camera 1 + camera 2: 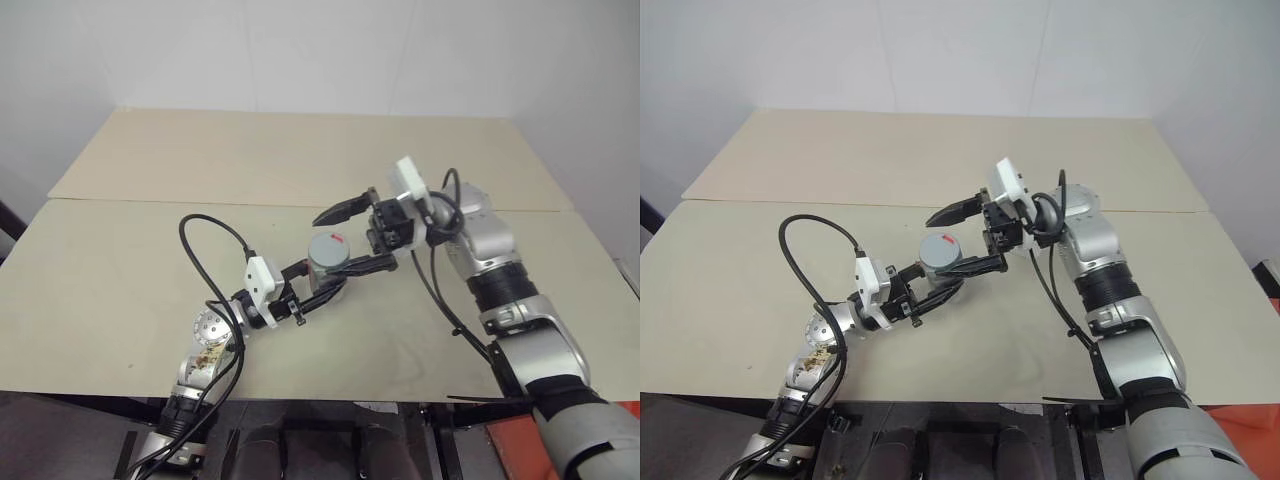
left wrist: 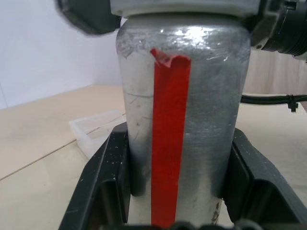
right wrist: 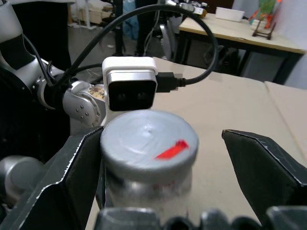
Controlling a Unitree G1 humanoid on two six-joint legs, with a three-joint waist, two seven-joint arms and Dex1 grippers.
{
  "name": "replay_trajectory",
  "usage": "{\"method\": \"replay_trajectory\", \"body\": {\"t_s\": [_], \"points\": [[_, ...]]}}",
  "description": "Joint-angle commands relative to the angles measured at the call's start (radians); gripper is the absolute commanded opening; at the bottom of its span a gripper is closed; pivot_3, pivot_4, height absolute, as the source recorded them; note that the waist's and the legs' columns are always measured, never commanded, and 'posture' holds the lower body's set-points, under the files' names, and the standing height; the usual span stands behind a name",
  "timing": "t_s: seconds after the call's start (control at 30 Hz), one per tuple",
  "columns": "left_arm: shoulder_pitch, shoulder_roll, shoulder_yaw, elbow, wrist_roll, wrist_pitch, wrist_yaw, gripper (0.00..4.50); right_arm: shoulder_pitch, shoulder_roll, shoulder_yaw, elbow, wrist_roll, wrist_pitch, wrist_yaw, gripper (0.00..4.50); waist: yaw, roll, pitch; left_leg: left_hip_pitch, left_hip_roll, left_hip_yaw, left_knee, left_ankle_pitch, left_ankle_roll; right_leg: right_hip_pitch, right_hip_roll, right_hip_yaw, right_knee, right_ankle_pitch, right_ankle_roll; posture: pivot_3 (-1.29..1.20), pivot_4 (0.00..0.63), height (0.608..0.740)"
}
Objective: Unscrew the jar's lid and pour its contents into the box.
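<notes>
The left wrist view shows the left gripper [image 2: 175, 201] clamping the jar [image 2: 182, 120], with the box [image 2: 98, 130] beyond; the right gripper's [image 3: 158, 158] fingers gape around the lid [image 3: 148, 143].

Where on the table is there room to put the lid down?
The far table beyond the seam is bare, and so is the near table's left side. The middle is crowded: the left gripper holds the jar, and the right gripper's open fingers straddle the lid.
</notes>
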Motion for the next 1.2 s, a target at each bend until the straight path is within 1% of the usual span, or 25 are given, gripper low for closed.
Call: {"method": "replay_trajectory", "body": {"t_s": [0.03, 0.1, 0.2, 0.37, 0.43, 0.53, 0.63, 0.93, 1.2], "points": [[-0.008, -0.001, -0.001, -0.026, -0.003, -0.029, -0.012, 2.09, 0.024, -0.037, -0.065, -0.102, 0.017, 0.017, 0.006, 4.48, 0.000, 0.000, 0.000, 0.000, 0.000, 0.000, 0.000, 0.000, 0.000, 0.000, 0.000, 0.000, 0.000, 0.000, 0.000, 0.00, 0.150, 0.740], [-0.010, -0.001, 0.002, -0.022, -0.002, -0.031, -0.012, 2.09, 0.053, -0.050, -0.083, -0.148, 0.013, 0.039, -0.028, 4.48, 0.000, 0.000, 0.000, 0.000, 0.000, 0.000, 0.000, 0.000, 0.000, 0.000, 0.000, 0.000, 0.000, 0.000, 0.000, 0.00, 0.150, 0.740], [-0.012, -0.002, 0.005, -0.013, 0.000, -0.035, -0.008, 2.09, 0.111, -0.057, -0.121, -0.245, 0.013, 0.076, -0.124, 4.48, -0.001, 0.000, 0.000, 0.000, 0.000, 0.000, 0.000, 0.000, 0.000, 0.000, 0.000, 0.000, 0.000, 0.000, 0.000, 0.00, 0.150, 0.740], [-0.015, -0.007, 0.004, 0.001, 0.003, -0.039, -0.004, 2.09, 0.231, -0.063, -0.156, -0.471, 0.020, 0.159, -0.290, 4.48, 0.000, 0.000, 0.000, 0.000, 0.000, 0.000, 0.000, 0.000, 0.000, 0.000, 0.000, 0.000, 0.000, 0.000, 0.000, 0.00, 0.150, 0.740], [-0.016, -0.008, 0.004, 0.009, 0.009, -0.042, 0.000, 2.09, 0.271, -0.048, -0.171, -0.565, 0.035, 0.214, -0.383, 4.48, 0.000, 0.000, 0.000, 0.000, 0.000, 0.000, 0.000, 0.000, 0.000, 0.000, 0.000, 0.000, 0.000, 0.000, 0.000, 0.00, 0.150, 0.740], [-0.022, -0.013, 0.003, 0.024, 0.021, -0.048, 0.007, 2.09, 0.317, 0.005, -0.163, -0.698, 0.003, 0.289, -0.568, 4.48, -0.002, 0.000, 0.000, 0.000, 0.000, 0.000, 0.000, 0.000, 0.000, 0.000, 0.000, 0.000, 0.001, 0.000, 0.000, 0.00, 0.150, 0.740], [-0.030, -0.017, 0.002, 0.032, 0.024, -0.049, 0.007, 2.09, 0.344, 0.037, -0.146, -0.758, -0.015, 0.341, -0.667, 4.48, -0.002, 0.000, 0.000, 0.000, 0.000, 0.000, 0.000, 0.000, 0.000, 0.000, 0.000, 0.000, 0.001, 0.000, 0.000, 0.00, 0.150, 0.740], [-0.044, -0.020, 0.003, 0.056, 0.033, -0.058, -0.001, 2.09, 0.393, 0.048, -0.078, -0.829, -0.041, 0.376, -0.733, 4.48, 0.004, 0.000, 0.000, 0.000, 0.000, 0.000, 0.000, 0.000, 0.000, 0.000, 0.000, 0.000, 0.000, 0.000, 0.000, 0.00, 0.150, 0.740], [-0.045, -0.023, 0.005, 0.048, 0.029, -0.061, -0.001, 2.09, 0.384, 0.055, -0.066, -0.781, -0.090, 0.369, -0.768, 4.48, 0.004, 0.000, 0.000, 0.000, 0.000, 0.000, 0.000, 0.000, 0.000, 0.000, 0.000, 0.000, 0.000, 0.000, 0.000, 0.00, 0.150, 0.740]]}}
